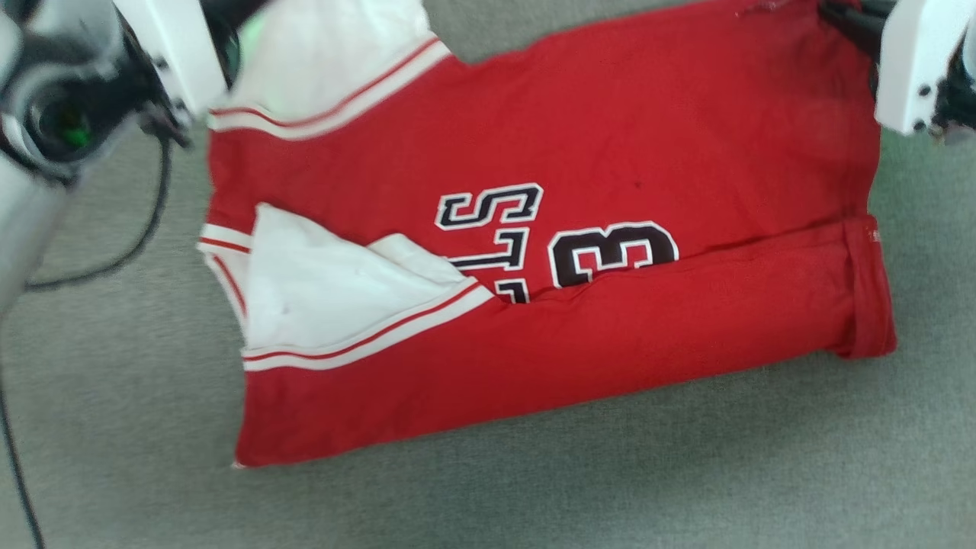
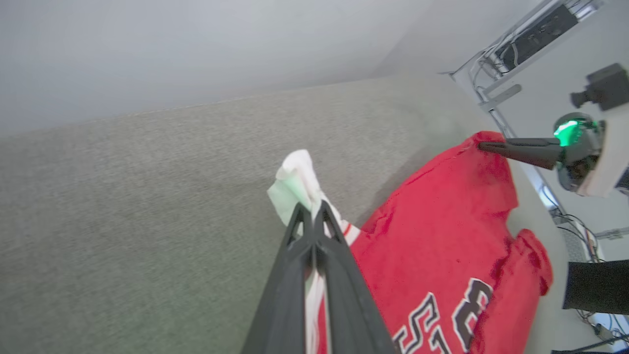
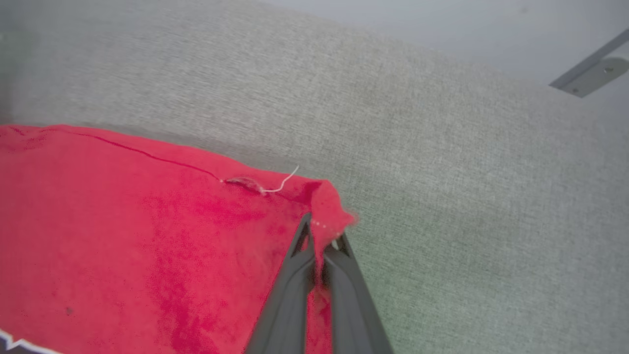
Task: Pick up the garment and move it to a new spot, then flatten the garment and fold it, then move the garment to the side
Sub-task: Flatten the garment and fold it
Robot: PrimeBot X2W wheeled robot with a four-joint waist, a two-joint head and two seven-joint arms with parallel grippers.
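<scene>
Head view: garment [image 1: 610, 152] flat on grey surface [image 1: 534, 488], near edge folded over.
Left gripper [image 2: 309, 206] clamped on white sleeve [image 2: 295, 174], right gripper [image 3: 322, 231] pinching far red corner [image 3: 327, 196]; prob. 2nd fold next, then move aside.

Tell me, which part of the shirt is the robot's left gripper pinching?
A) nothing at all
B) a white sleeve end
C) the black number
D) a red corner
B: in the left wrist view the left gripper is closed, with the white sleeve end of the shirt sticking out past its tips.
</scene>
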